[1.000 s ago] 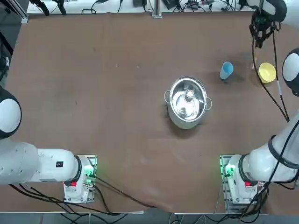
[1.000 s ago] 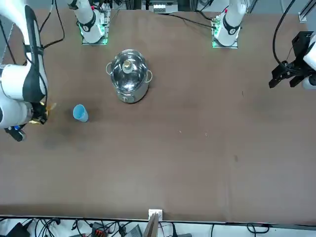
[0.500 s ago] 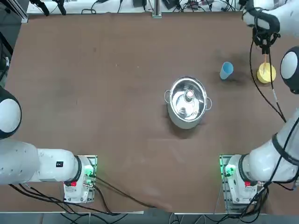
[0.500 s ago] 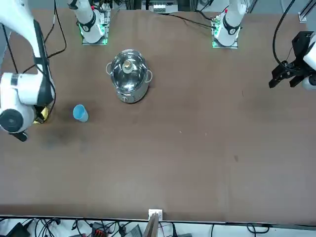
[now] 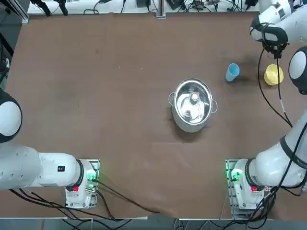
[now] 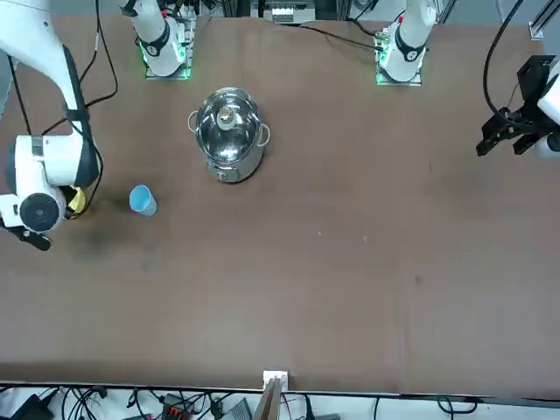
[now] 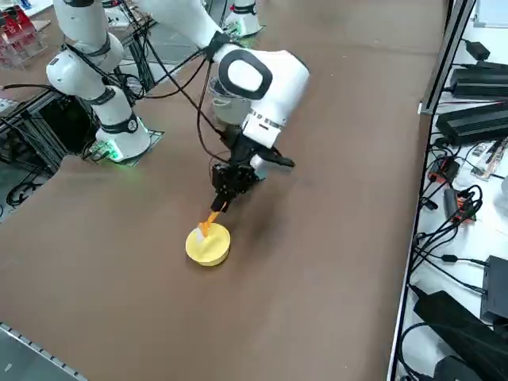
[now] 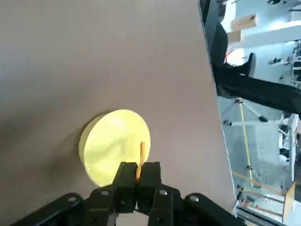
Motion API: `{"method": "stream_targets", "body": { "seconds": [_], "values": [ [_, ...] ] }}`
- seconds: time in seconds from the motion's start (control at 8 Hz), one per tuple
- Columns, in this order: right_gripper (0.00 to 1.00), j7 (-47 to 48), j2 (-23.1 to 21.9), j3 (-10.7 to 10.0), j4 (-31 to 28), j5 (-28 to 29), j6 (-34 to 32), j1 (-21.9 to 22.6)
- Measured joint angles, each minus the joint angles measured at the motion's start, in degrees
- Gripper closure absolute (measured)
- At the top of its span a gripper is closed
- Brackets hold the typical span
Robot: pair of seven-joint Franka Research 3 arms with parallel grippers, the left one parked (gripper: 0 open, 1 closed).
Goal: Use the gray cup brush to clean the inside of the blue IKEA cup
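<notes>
Tool: we are seeing the right tool [image 8: 138, 178] clamped on the thin orange-tan gray cup brush [image 8: 140, 157], above the round yellow bowl [image 7: 208, 244].
Cup: the tapered blue IKEA cup [image 5: 232, 72] is standing on the brown counter [image 5: 120, 96], apart from the bowl.

You see a shiny metal pot [image 5: 193, 104] that gleams like a mirror. The blue IKEA cup [image 5: 232, 72] and the yellow bowl [image 7: 208, 244] look like smooth plastic. The brown table [image 5: 120, 96] looks dull and matt. The robot's white shells [image 7: 262, 79] look glossy.
</notes>
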Motion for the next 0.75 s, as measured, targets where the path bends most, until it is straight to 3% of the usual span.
{"method": "stream_targets", "body": {
  "seconds": [0.75],
  "values": [
    [0.95, 5.5, 2.3, 0.0, -4.4, -5.6, 5.3, -0.1]
  ]
}}
